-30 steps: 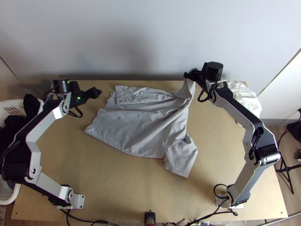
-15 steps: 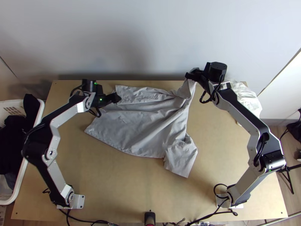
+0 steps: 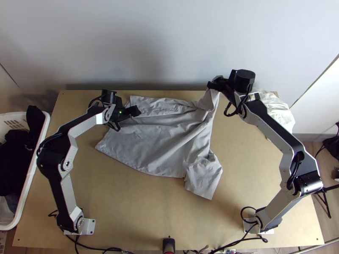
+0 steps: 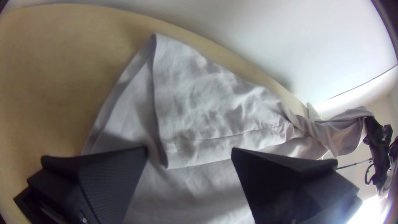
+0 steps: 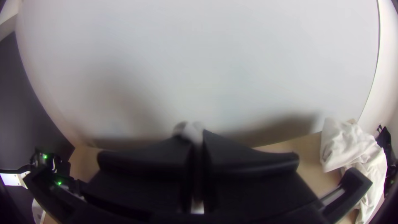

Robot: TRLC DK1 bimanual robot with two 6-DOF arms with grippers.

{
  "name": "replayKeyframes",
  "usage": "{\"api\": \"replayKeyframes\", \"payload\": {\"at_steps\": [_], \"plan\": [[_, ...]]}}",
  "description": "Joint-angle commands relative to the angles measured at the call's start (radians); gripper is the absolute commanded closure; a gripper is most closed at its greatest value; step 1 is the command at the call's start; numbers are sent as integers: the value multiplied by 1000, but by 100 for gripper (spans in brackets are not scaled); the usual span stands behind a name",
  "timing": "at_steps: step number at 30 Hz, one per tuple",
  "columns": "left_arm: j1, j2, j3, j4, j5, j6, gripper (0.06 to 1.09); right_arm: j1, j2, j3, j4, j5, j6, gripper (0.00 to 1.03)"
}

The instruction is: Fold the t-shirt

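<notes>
A grey t-shirt (image 3: 165, 139) lies wrinkled on the table, its far part folded over along the back edge and one sleeve pointing toward the near right. The right gripper (image 3: 215, 84) lifts its far right corner; in the right wrist view the right gripper (image 5: 197, 145) is shut on a bunch of the cloth. Over the shirt's far left part is the left gripper (image 3: 137, 111). In the left wrist view the left gripper (image 4: 189, 155) stands open above the folded-over flap of the t-shirt (image 4: 195, 95), with no cloth pinched between its fingers.
A white basket (image 3: 29, 186) with dark cloth stands at the left edge. White cloth (image 3: 275, 110) lies at the table's back right corner. The wall (image 3: 169, 42) rises right behind the table (image 3: 140, 207), whose bare wood shows in front of the shirt.
The left gripper has moved right, from beside the shirt to over its far left part. The right gripper has stayed nearly in place with the raised corner, while its arm's elbow shifted slightly right.
</notes>
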State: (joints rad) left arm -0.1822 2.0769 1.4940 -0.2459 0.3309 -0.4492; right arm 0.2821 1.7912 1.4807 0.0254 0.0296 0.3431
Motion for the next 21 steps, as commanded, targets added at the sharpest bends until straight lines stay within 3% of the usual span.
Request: {"api": "replayKeyframes", "payload": {"at_steps": [1, 11, 12, 14, 15, 16, 17, 21], "plan": [[-16, 28, 26, 10, -23, -23, 11, 5, -13, -8, -4, 3, 2, 100], [-22, 26, 52, 14, -29, -72, 13, 5, -24, -22, -15, 7, 2, 100], [-23, 28, 52, 14, -29, -75, 21, 5, -24, -22, -15, 7, 2, 100], [-26, 40, 60, 14, -27, -85, 46, 5, -27, -25, -15, 9, 4, 100], [-26, 48, 66, 13, -27, -88, 64, 5, -29, -26, -15, 10, 4, 100], [-28, 52, 66, 11, -27, -89, 96, 5, -30, -28, -15, 12, 4, 100], [-28, 57, 69, 3, -27, -94, 104, 6, -33, -31, -15, 12, 2, 100], [-19, 25, 37, -16, -52, -100, 105, 5, -41, -39, -15, 13, 0, 100]]}}
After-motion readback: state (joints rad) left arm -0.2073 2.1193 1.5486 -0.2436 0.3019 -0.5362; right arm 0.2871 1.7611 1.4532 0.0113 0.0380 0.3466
